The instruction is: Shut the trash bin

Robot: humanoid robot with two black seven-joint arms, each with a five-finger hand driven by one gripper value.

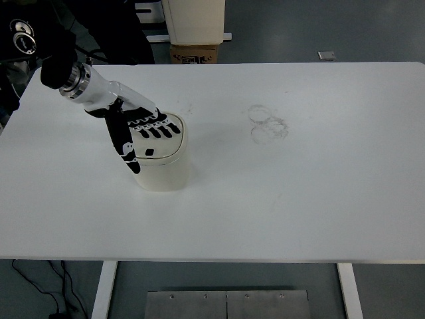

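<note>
A cream trash bin (165,169) stands left of the table's middle, its lid (161,147) lying flat across the top with a small dark button near its front. My left hand (143,133) reaches in from the upper left and lies over the lid, fingers (159,130) spread flat across it and the thumb hanging down along the bin's left side. It grasps nothing. The right arm does not show.
The white table (299,199) carries faint ring marks (267,123) right of the middle. Beyond the far edge stand a cardboard box (194,52) and a white cabinet. Black robot parts fill the upper left corner.
</note>
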